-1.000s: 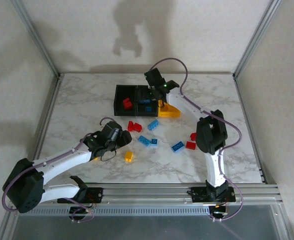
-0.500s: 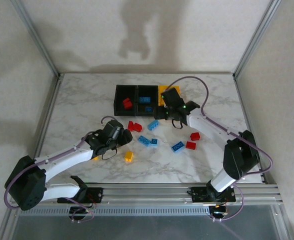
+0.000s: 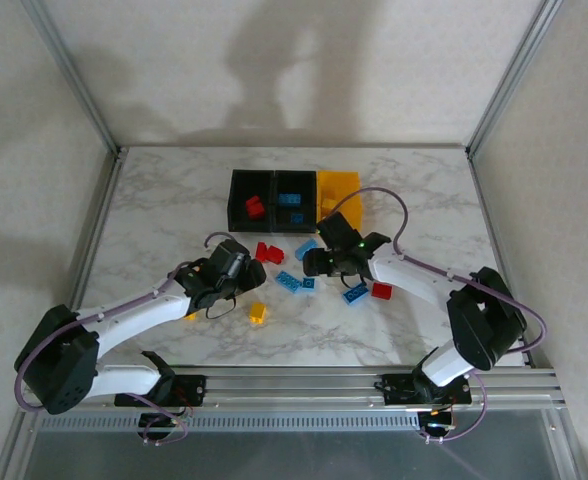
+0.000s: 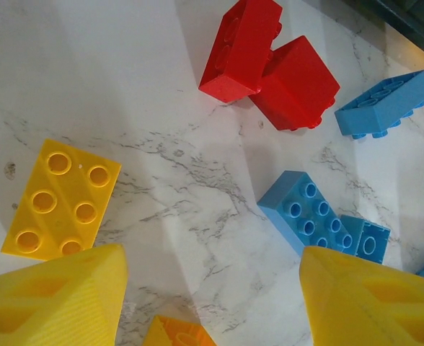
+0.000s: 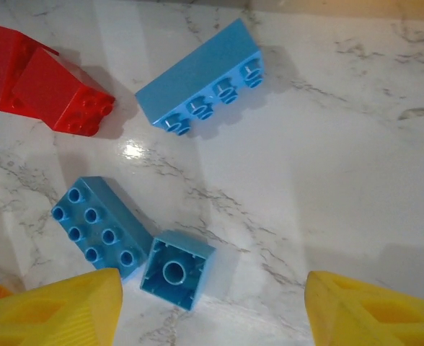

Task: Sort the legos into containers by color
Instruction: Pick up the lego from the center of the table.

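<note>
Back from the far containers, the right gripper now hangs empty, jaws apart, over blue legos mid-table, likely its next pick; the left gripper, likewise apart, keeps near a yellow brick.

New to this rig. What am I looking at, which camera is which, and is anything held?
These are two robot arms bolted to a marble table. The wide picture looks down from above and behind them. The other two come from a camera on each wrist; the yellow wedges at the bottom are that gripper's own fingers. The left gripper and the right gripper both stand open above loose bricks in red, blue and yellow, holding nothing. The bins at the back already hold some red and blue ones.
</note>
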`<state>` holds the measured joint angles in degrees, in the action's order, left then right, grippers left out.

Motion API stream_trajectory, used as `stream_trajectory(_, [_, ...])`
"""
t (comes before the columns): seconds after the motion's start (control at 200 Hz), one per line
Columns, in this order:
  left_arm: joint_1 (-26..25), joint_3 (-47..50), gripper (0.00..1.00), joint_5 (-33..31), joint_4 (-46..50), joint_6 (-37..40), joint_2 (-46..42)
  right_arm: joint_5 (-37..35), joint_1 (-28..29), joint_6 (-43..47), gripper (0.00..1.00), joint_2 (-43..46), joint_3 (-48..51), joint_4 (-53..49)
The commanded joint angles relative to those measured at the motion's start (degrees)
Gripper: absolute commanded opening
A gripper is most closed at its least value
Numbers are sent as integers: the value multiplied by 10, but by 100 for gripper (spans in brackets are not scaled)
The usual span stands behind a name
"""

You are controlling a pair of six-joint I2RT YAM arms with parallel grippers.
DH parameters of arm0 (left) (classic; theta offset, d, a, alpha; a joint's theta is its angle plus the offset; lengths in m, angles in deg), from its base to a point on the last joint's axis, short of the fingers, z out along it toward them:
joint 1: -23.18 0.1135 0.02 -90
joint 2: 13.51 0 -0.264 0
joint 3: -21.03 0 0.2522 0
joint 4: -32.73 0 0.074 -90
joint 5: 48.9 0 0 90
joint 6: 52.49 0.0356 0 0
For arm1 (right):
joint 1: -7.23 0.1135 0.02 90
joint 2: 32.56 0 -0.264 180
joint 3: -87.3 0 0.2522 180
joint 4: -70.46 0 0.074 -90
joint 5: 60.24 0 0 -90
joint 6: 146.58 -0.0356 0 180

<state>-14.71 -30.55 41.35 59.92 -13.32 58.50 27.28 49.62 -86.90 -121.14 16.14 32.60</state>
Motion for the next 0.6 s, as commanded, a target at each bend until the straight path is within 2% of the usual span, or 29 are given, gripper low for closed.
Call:
stream_trajectory(0.0, [-7, -6, 63, -3, -8, 1, 0, 0, 2, -23, 71, -29, -2, 38])
stream_trajectory(0.225, [-10, 3, 63, -8, -4, -5, -10, -26, 3, -8, 76, -116, -83, 31])
stream_trajectory(0.36, [-10, 12, 64, -13, -5, -8, -19, -25, 2, -32, 76, -156, -117, 35])
stream_trajectory(0.596, [-10, 13, 63, -12, -4, -6, -12, -68, -3, -88, 72, -220, -172, 11])
